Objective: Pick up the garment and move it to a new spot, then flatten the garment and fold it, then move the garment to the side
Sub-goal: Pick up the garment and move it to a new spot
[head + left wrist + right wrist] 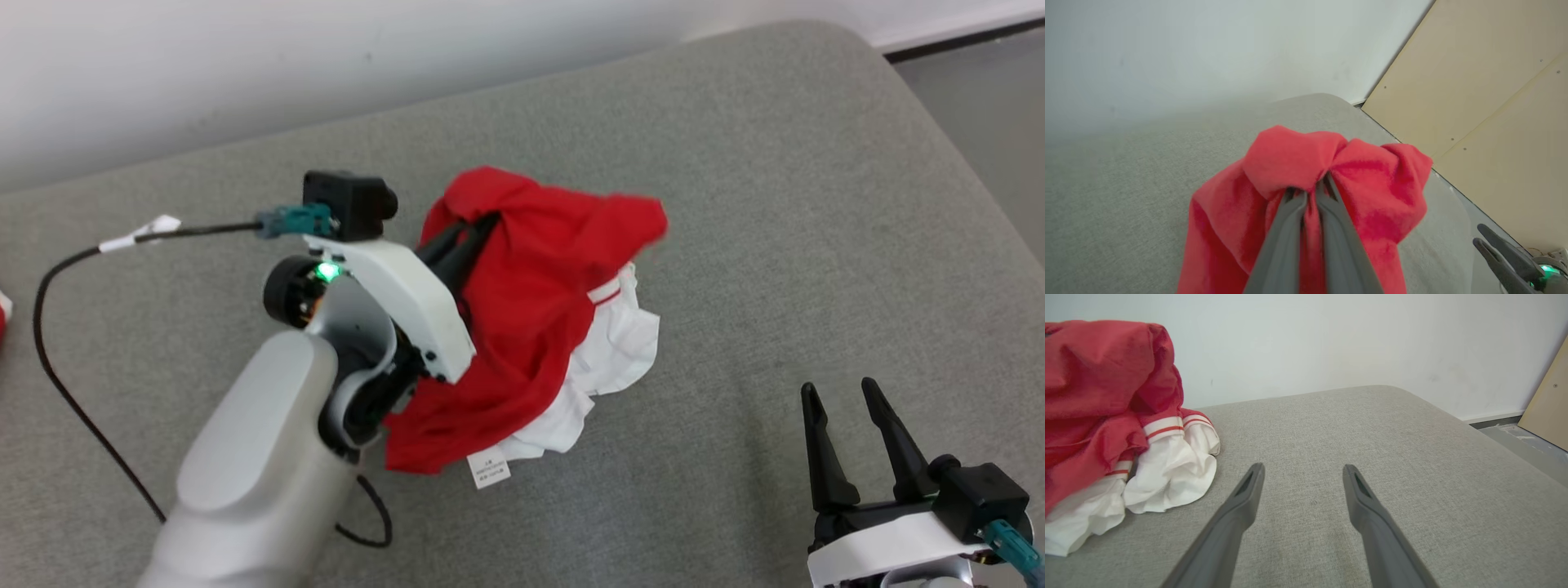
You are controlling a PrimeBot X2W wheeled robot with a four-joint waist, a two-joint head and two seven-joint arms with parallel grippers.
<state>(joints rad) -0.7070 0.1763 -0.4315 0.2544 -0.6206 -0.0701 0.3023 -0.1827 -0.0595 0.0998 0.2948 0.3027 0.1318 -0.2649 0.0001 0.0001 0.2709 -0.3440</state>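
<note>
Closest in the head view, the right gripper (839, 385) is sitting at the lower right above the grey upholstered surface (775, 204). Its two dark fingers are standing spread wide with nothing between them. In its own wrist view the right gripper (1303, 467) is showing only bare grey fabric in the gap between its fingers, well apart from the cloth on that view's left.

At the lower left, the pale left forearm (253, 457) is reaching up and inward, and a black cable (57, 359) is looping across the surface beside it. The left gripper (482, 224) is pressing its fingers together on a fold of the garment (539, 286), with their tips buried in the red cloth. The left wrist view shows the left gripper (1310, 188) pinching a bunched peak of the garment (1372, 183), while the cloth is draping down on both sides of the fingers.

The garment is lying crumpled near the middle of the surface, red on top and white at its right and lower edges. A white label (488, 471) is sticking out at its near edge. In the right wrist view, the garment (1094, 375) is resting its white part on the grey fabric.

Farthest back, a pale wall (245, 65) is running behind the surface, and a beige board (1494, 102) is leaning at the right of the left wrist view.
</note>
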